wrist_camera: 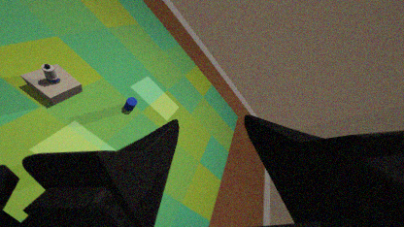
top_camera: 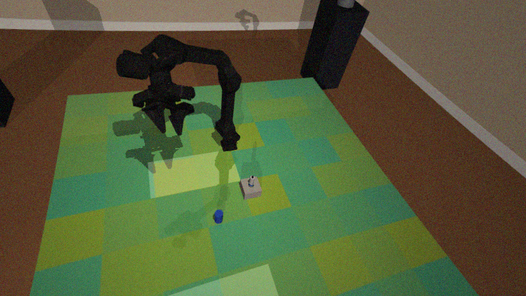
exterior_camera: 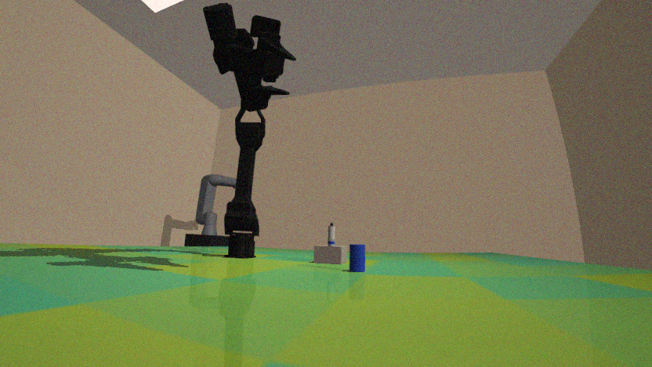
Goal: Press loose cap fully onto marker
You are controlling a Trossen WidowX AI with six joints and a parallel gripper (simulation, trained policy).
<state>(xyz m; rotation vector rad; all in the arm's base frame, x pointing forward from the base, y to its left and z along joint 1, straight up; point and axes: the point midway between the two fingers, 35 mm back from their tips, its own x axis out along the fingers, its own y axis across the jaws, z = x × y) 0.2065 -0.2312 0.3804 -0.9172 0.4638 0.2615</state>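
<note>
The fingers [top_camera: 172, 133] [exterior_camera: 291, 76] were spread, high above the desk [top_camera: 257, 239] [exterior_camera: 319, 319] [wrist_camera: 109, 73]. The blue cap [top_camera: 219, 216] [exterior_camera: 357, 258] [wrist_camera: 130, 103] stood upright near the holder block [top_camera: 252, 193] [exterior_camera: 329, 255] [wrist_camera: 68, 91]. A good approach needed first to centre over the cap, then descend straight, slowly.

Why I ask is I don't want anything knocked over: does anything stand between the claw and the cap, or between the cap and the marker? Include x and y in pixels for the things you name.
Nothing visible stands between the open claw [top_camera: 171, 133] [exterior_camera: 291, 76] [wrist_camera: 212, 118] and the cap [top_camera: 219, 216] [exterior_camera: 357, 258] [wrist_camera: 130, 104], or between the cap and the marker [top_camera: 251, 181] [exterior_camera: 331, 234] [wrist_camera: 50, 73].
</note>
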